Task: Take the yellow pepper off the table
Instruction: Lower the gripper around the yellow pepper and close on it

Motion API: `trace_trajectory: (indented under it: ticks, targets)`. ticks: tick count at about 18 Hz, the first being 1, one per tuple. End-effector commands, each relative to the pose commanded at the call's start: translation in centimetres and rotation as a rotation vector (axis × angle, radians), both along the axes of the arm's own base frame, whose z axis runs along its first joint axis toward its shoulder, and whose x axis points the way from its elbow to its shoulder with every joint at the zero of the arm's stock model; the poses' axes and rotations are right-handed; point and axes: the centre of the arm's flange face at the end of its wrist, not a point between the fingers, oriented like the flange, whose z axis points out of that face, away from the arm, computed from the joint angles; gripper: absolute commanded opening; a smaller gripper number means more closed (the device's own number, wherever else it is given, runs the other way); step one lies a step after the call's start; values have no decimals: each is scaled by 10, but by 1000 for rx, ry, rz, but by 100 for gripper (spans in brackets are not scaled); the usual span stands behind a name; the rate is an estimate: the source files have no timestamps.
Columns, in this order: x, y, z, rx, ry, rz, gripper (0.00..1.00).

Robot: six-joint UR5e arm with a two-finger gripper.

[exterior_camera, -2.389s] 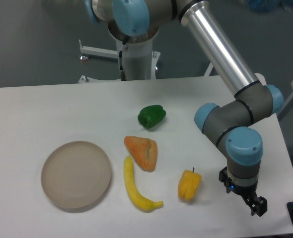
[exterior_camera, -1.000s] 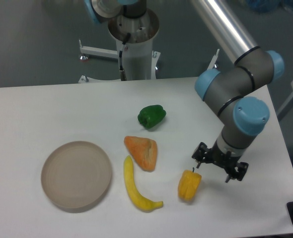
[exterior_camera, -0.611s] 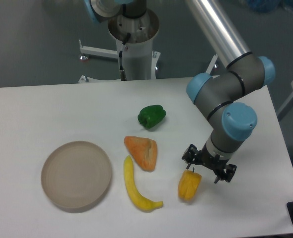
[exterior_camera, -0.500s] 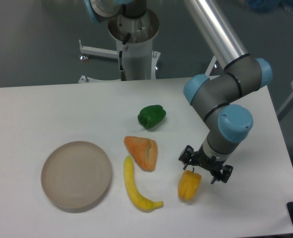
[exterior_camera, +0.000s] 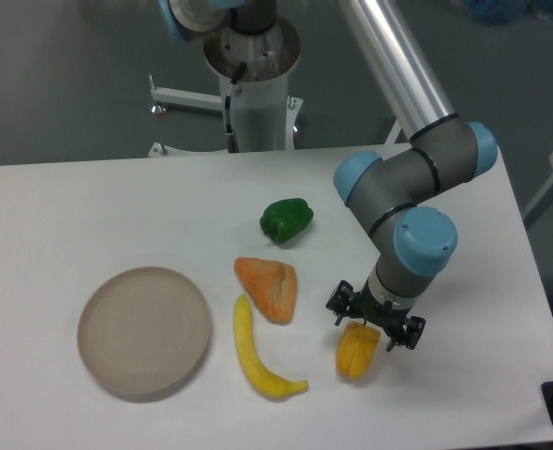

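One fixed camera looks down across the table point(exterior_camera: 89, 197) from its front edge. The arm's base point(exterior_camera: 256, 89) stands at upper centre.

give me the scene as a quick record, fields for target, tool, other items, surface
target: yellow pepper, lying on the table, not lifted
tool: tool open, fingers spread over the pepper's stem end
other items: green pepper; orange wedge-shaped piece; long curved yellow piece; round beige plate
surface: white table
grasp: not yet closed
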Motion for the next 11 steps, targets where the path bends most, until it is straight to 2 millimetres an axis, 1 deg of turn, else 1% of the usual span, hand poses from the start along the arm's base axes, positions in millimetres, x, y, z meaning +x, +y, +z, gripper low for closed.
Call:
trace_trajectory:
  ticks: [1, 2, 3, 4, 5, 7, 9, 11]
  targets:
    - [0, 0, 0, 0, 0, 0, 95]
    - [0, 0, 1, 1, 1, 0, 83]
    - [0, 0, 2, 4, 1, -3, 69]
    - [-1, 0, 2, 4, 2, -5, 59]
    - [-2, -1, 3, 6, 2, -6, 52]
    - [-3, -2, 5, 7, 3, -5, 43]
    - [-3, -2, 7, 9, 7, -9, 40]
    - [-7, -4, 17, 19, 19, -4, 38]
